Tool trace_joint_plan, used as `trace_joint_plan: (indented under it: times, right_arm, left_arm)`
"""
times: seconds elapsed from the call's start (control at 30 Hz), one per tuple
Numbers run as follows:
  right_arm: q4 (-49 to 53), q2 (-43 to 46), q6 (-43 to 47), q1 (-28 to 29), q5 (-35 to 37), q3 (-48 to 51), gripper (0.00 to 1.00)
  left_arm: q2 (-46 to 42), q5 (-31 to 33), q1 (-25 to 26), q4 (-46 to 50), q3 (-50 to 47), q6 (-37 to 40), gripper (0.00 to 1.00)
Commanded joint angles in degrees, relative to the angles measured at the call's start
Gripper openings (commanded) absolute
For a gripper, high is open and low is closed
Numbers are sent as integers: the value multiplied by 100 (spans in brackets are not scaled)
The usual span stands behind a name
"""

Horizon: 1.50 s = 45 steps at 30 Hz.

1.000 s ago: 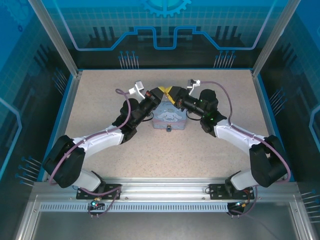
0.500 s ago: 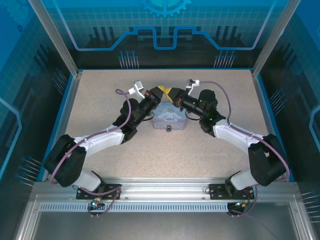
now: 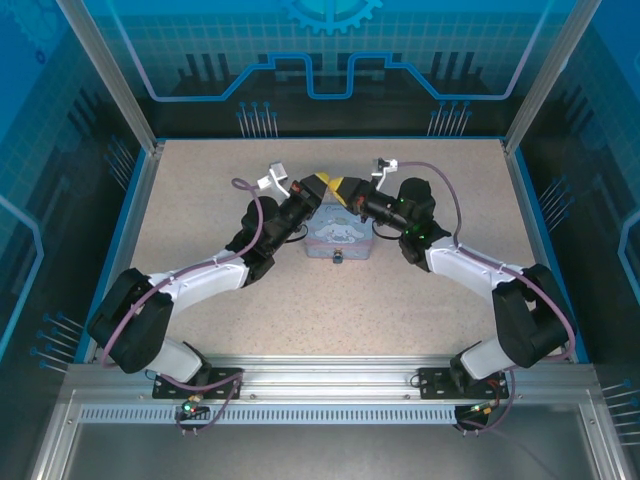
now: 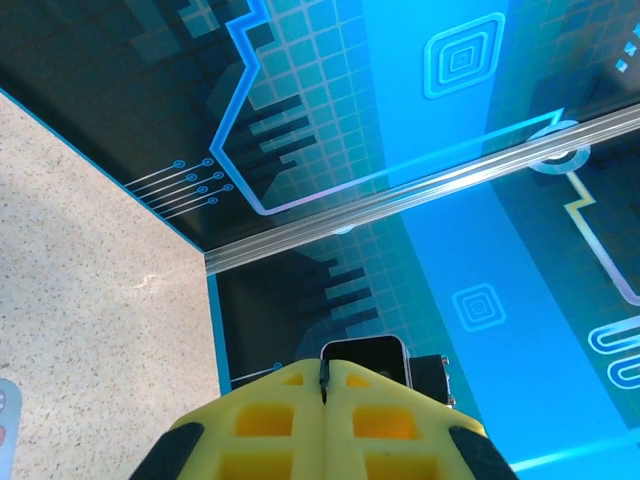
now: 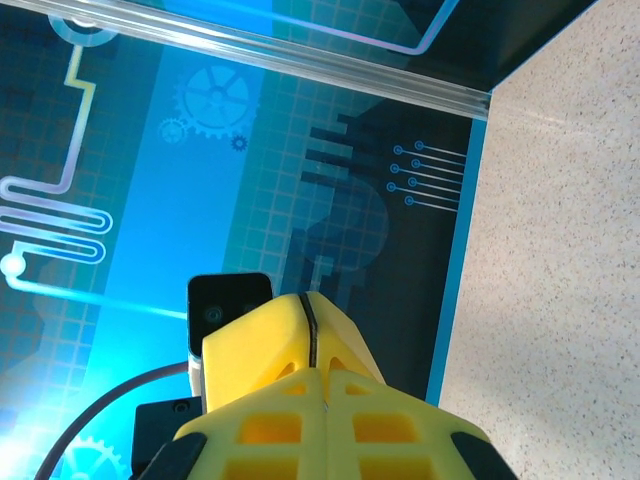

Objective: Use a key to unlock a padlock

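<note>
Yellow and pressed together, my left tool point(image 3: 322, 184) and right tool point(image 3: 343, 188) meet over the tin point(image 3: 338, 238) — likely a handover, though whether they pinch the key I cannot tell; the padlock point(image 3: 338, 257) sits at the tin's near face.

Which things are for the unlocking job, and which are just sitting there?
For the job: tiny dark padlock; yellow-fingered left gripper and right gripper, both shut.
Just there: pastel-blue cartoon-print tin box; speckled beige table.
</note>
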<state>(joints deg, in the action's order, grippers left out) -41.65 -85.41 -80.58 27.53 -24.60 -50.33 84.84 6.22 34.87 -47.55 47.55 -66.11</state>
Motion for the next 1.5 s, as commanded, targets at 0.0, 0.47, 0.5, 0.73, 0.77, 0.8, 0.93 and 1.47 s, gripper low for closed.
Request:
trace_joint_plan:
  times: [0.0,0.47,0.5,0.73,0.77,0.8,0.93,1.47]
  right_arm:
    - [-259,-35,233,53,-616,-157,0]
    - [-193,135,380,-19,-867,-39,0]
    - [-141,160,411,-28,-868,-39,0]
    - [424,525,594,-308,-581,411,0]
    - [457,573,608,-377,-605,461,0]
    - [546,620,639,-448,-616,487,0]
    - [1160,867,967,-683,-545,557,0]
    - [2055,-4,1553,-1080,-772,-241,0]
  left_arm:
    - [154,-443,28,237,282,-52,0]
    - [308,-648,10,445,489,-122,0]
    - [321,-671,6,481,502,-137,0]
    - [70,-917,-197,682,453,0,34]
    - [-57,-959,-286,755,379,14,40]
    - [-194,-1011,-385,857,283,50,44]
    - [-864,-1329,-763,1590,-63,403,53]
    - [-1893,-2097,-859,3778,-1202,2791,63]
